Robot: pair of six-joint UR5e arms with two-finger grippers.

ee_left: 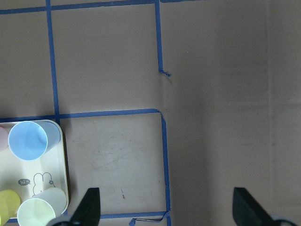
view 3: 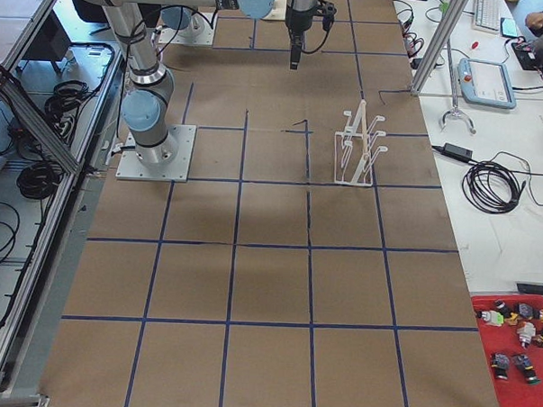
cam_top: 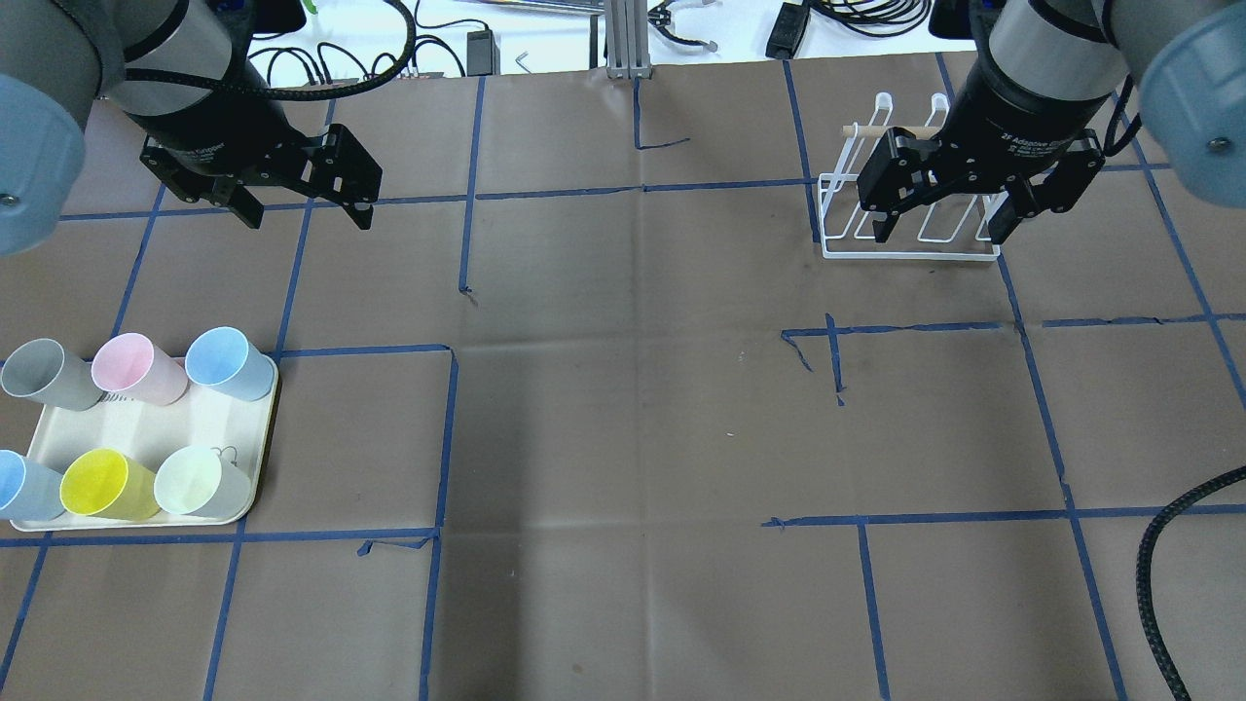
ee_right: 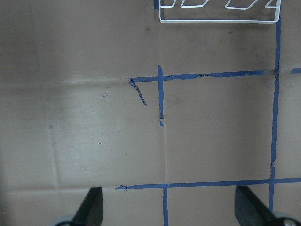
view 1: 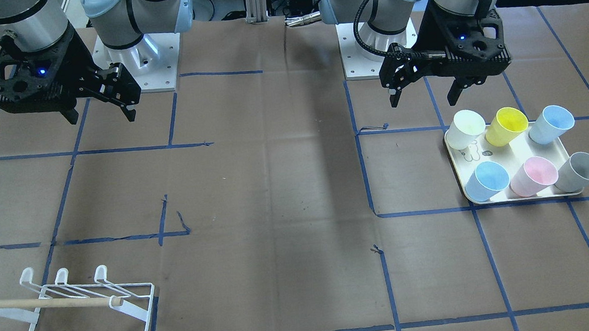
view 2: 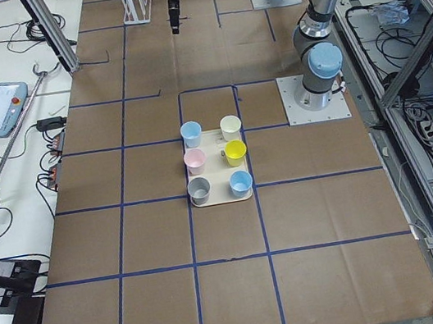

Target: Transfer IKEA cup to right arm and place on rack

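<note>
Several pastel cups stand on a cream tray (cam_top: pixel 195 428) at the table's left: grey (cam_top: pixel 44 373), pink (cam_top: pixel 131 368), blue (cam_top: pixel 226 362), another blue (cam_top: pixel 19 485), yellow (cam_top: pixel 102 484) and whitish (cam_top: pixel 200 482). My left gripper (cam_top: pixel 310 219) hangs open and empty above the table, beyond the tray; its wrist view shows the blue cup (ee_left: pixel 29 140) and the whitish cup (ee_left: pixel 40 212) at lower left. My right gripper (cam_top: pixel 939 234) hangs open and empty, high over bare table, away from the white wire rack (cam_top: pixel 910 243) with its wooden dowel (view 1: pixel 45 303). The rack's base edge (ee_right: pixel 216 20) shows in the right wrist view.
Brown paper with blue tape lines covers the table (cam_top: pixel 633 409). A thick black hose (cam_top: pixel 1178 545) shows at the lower right of the overhead view. Cables lie beyond the table's far edge. The arm bases (view 1: pixel 136 62) stand on the robot's side.
</note>
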